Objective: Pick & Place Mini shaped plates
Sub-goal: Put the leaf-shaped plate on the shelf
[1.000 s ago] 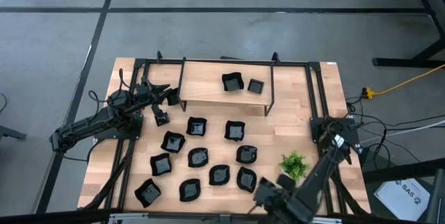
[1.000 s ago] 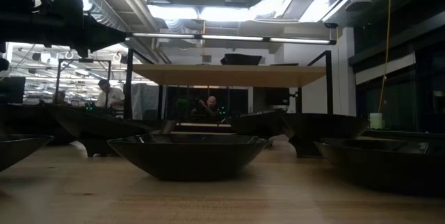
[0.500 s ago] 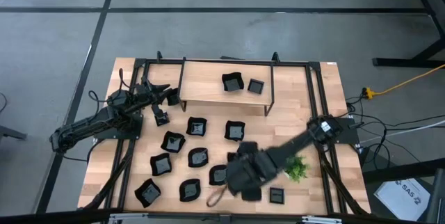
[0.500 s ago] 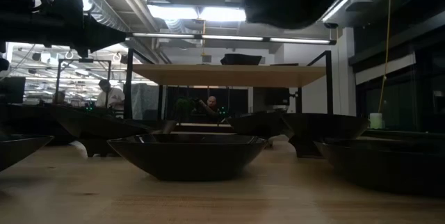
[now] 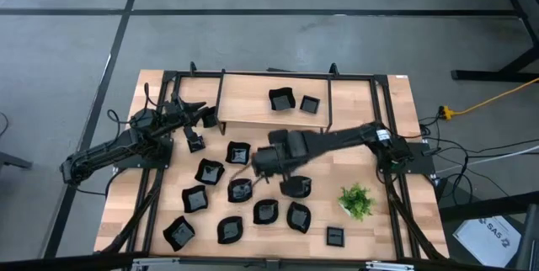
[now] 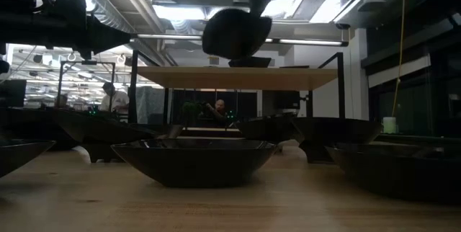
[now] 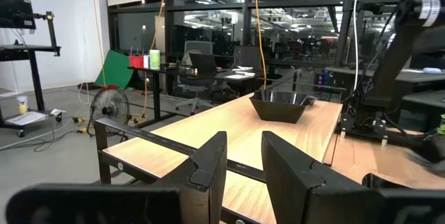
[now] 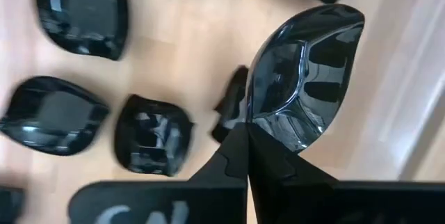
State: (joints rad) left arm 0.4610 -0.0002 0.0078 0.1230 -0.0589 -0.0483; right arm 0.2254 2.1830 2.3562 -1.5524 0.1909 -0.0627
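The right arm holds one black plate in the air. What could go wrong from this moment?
1. The right gripper pinches the held plate only at its rim. The plate is glossy, so it may slip or swing.
2. The held plate hangs above the other plates on the table, so a fall could hit them.
3. The raised shelf is close, and the plate could knock its edge on the way there.
The left gripper waits open beside the shelf.

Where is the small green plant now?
In the high view, the green plant stands near the table's right edge, beside the black plates.
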